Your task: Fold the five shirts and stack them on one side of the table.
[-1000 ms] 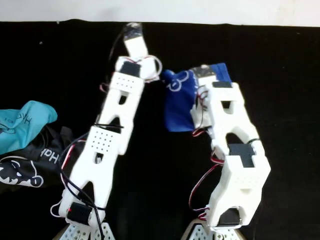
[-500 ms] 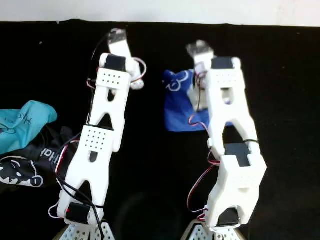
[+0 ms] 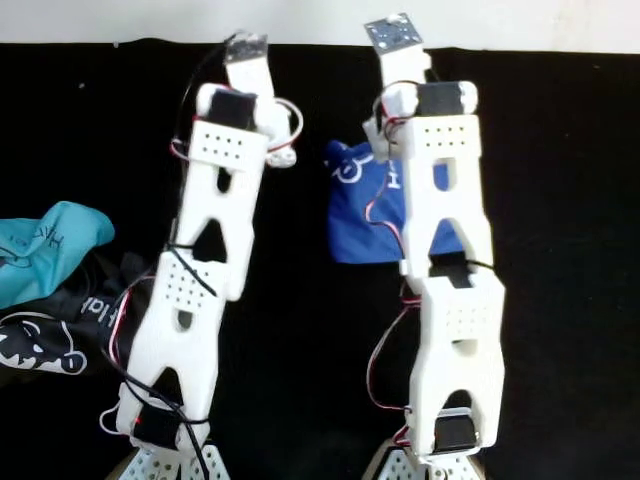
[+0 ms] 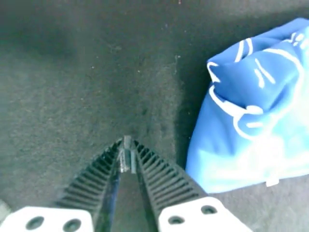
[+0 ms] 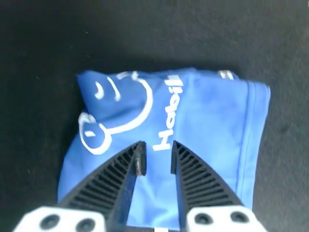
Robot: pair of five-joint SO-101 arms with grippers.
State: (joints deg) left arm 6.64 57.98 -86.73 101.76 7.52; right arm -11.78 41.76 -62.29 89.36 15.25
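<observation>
You're pulling back off blue shirt [image 3: 350, 215] | left gripper [image 4: 126, 150] clamped, empty | right gripper [image 5: 157, 157] ajar, empty | fold seemingly done, stacking pending

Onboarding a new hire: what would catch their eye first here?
The folded blue shirt mid-table, with the right pincer hanging slightly open above its white print. Beside it the left pincer is shut over bare black tabletop. At the left edge of the high view, a teal shirt lies on a black shirt.
</observation>
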